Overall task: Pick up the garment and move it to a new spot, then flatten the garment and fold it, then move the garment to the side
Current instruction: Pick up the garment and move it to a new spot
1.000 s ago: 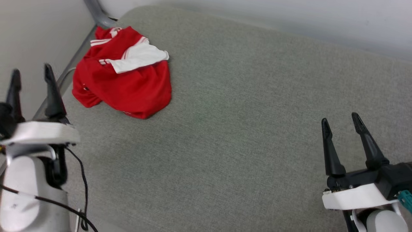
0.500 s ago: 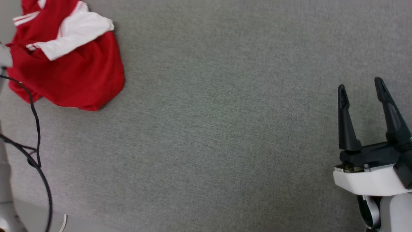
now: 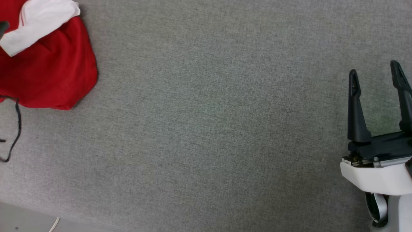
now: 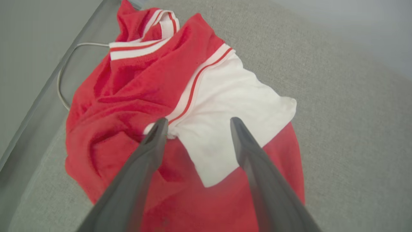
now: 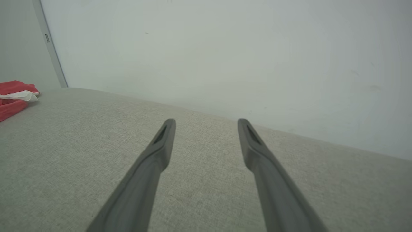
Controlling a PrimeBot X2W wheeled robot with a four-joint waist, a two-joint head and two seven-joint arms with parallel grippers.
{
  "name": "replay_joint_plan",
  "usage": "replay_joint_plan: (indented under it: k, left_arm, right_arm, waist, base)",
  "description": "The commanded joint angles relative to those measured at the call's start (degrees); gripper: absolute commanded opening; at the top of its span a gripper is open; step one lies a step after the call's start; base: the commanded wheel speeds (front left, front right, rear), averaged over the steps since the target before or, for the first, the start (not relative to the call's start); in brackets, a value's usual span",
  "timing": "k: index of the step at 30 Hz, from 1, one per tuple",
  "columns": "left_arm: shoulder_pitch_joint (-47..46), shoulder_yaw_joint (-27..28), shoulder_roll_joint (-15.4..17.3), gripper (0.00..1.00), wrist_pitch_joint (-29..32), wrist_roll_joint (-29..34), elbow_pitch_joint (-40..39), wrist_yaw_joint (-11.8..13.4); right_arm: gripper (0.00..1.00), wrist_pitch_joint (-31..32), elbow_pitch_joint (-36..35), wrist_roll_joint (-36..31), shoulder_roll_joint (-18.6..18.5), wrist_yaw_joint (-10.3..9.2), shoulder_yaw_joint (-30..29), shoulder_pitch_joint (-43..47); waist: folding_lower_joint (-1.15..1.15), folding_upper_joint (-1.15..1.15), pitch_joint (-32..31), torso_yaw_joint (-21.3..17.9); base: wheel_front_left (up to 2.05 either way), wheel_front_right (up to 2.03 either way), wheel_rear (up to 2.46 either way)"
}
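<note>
Left gripper (image 4: 198, 120) now over garment (image 4: 128, 96), fingers (image 4: 149, 154) apart.

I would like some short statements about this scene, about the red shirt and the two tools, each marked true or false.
1. The garment lies bunched up near the left side of the grey surface. True.
2. The left tool is shut on the white sleeve. False: its fingers stand apart, pointing at the sleeve, with nothing clamped between them.
3. The right tool is open above bare surface, far from the garment. True.
4. The garment is already folded flat. False: it is crumpled, with the sleeve lying on top of the red cloth.
</note>
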Motion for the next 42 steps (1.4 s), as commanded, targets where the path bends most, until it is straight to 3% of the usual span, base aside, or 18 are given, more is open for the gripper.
replay_joint_plan:
  k: [1,11,19,20,21,29,35,42]
  left_arm:
    - [-0.88,0.38,1.23,1.00,1.15,-0.89,0.89,0.01]
    - [0.91,-1.83,-0.69,1.00,10.24,-5.00,7.04,-0.01]
    - [1.56,-4.65,-3.06,1.00,12.28,-4.34,12.21,0.07]
    - [1.49,-5.17,-3.15,0.28,12.17,-4.20,12.16,0.07]
    - [1.59,-5.70,-3.00,0.00,12.15,-4.00,12.05,0.06]
    - [-1.61,-6.86,2.41,0.00,5.87,-3.74,7.07,-0.01]
    - [-3.36,-14.82,6.65,0.00,5.18,-2.23,-2.65,-0.01]
    - [-6.07,-23.18,8.47,0.00,5.76,-4.51,-13.55,-0.01]
  right_arm:
    - [1.00,-0.12,-0.40,-0.10,-0.13,-0.04,-0.07,-1.00]
    - [1.00,-0.12,-1.52,-0.38,-0.33,-0.04,-0.29,-2.18]
    - [1.00,-0.12,-1.90,-0.50,-0.59,-0.04,-0.65,-2.44]
    - [1.00,-0.12,-1.86,-0.52,-0.57,-0.04,-0.64,-2.46]
    - [1.00,-0.12,-1.73,-0.55,-0.55,-0.04,-0.67,-2.45]
    - [1.00,-0.12,-0.11,0.92,-0.16,-0.04,-0.41,-1.51]
    - [1.00,-0.12,1.30,2.02,0.07,-0.04,-0.98,-0.01]
    - [1.00,-0.12,2.31,4.82,0.13,-0.04,-1.67,1.05]
  waist:
    - [-0.01,0.00,0.73,-0.32]
    - [-0.01,0.00,4.04,-1.60]
    - [-0.01,0.00,4.92,-2.10]
    - [-0.01,0.00,4.83,-2.17]
    - [-0.01,0.00,4.61,-2.23]
    - [-0.01,0.00,-0.37,-2.96]
    - [-0.01,0.00,-5.99,-3.28]
    - [-0.01,0.00,-10.21,-4.56]
  base:
    - [0.00,0.00,0.00]
    - [0.00,0.00,0.00]
    - [0.00,0.00,0.00]
    - [0.00,0.00,0.00]
    - [0.00,0.00,0.00]
    - [0.00,0.00,0.00]
    - [0.00,0.00,0.00]
    - [0.00,0.00,0.00]
